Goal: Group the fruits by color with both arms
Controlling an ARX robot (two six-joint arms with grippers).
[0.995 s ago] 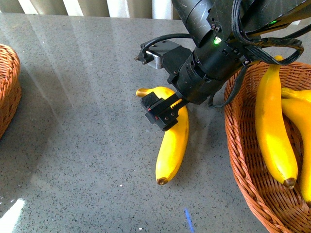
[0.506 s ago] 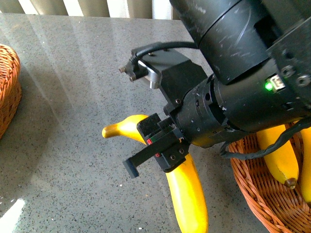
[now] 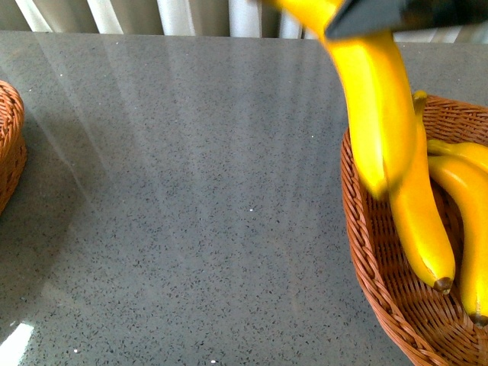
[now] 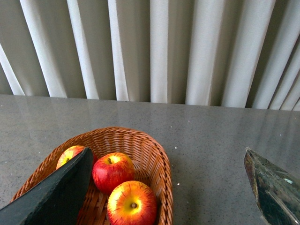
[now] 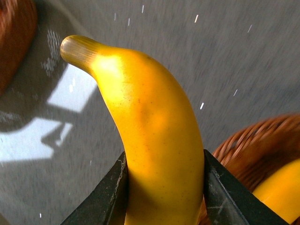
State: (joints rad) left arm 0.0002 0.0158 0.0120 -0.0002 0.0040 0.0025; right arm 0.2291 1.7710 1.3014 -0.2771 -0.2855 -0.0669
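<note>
Overhead, the right claw [image 5: 164, 187] pinched a banana [image 3: 374, 99] between its two fingers, holding it in the air above the counter [image 3: 191, 191] at the rim of the right basket [image 3: 366, 252] with three bananas. The left claw [image 4: 164, 187] stood spread near the basket of apples [image 4: 164, 168].

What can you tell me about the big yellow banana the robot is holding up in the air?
The glossy yellow curved banana looks smooth and shiny, with a brownish stubby tip at one end. The right gripper squeezes it between two black fingers, one on each side. In the front view it hangs lifted off the grey speckled table, blurred, its lower end over the rim of the brown wicker basket on the right, which already holds other yellow bananas. Whether it touches them is unclear.
</note>
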